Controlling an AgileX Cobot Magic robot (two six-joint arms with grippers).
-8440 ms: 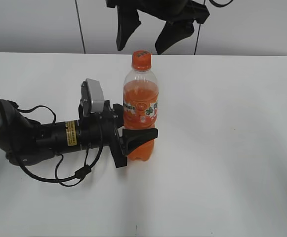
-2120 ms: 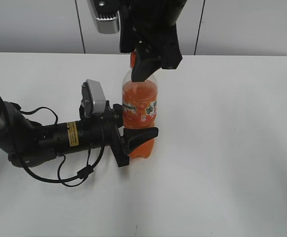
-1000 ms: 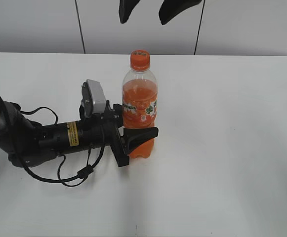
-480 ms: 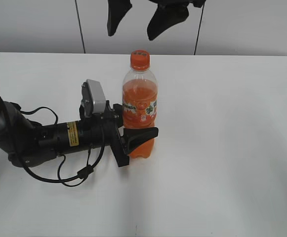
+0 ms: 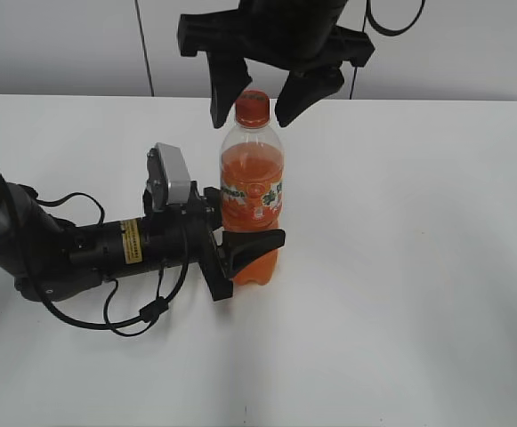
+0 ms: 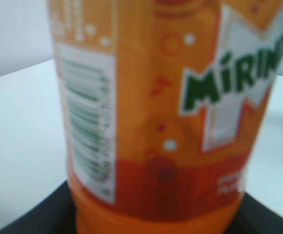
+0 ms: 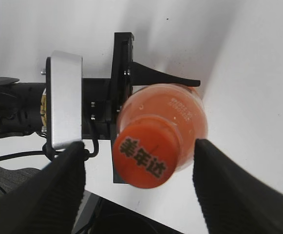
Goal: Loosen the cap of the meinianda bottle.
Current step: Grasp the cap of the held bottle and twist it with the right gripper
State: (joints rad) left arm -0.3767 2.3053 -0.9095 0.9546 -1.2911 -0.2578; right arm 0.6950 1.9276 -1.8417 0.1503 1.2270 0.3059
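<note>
A: A white table (image 5: 418, 267) before a pale panelled wall. Where does the task's object stand?

B: The meinianda bottle (image 5: 253, 191) stands upright near the table's middle, its orange cap (image 5: 253, 106) on the neck, printed mark facing up in the right wrist view (image 7: 143, 158).

A: What holds it there?

B: The left gripper (image 5: 240, 249), lying low along the table, is clamped around the bottle's lower body below the label. Judging by that hold, it braces the bottle so it won't spin while the cap is turned. The left wrist view shows mostly the label (image 6: 170, 97), close and blurred.

A: And overhead?

B: The right gripper (image 5: 252, 102) hangs from above, jaws spread wide, one finger (image 5: 225, 93) on either side of the cap and clear of it. It looks placed to close on the cap for a twist; the cap is not yet gripped.
</note>
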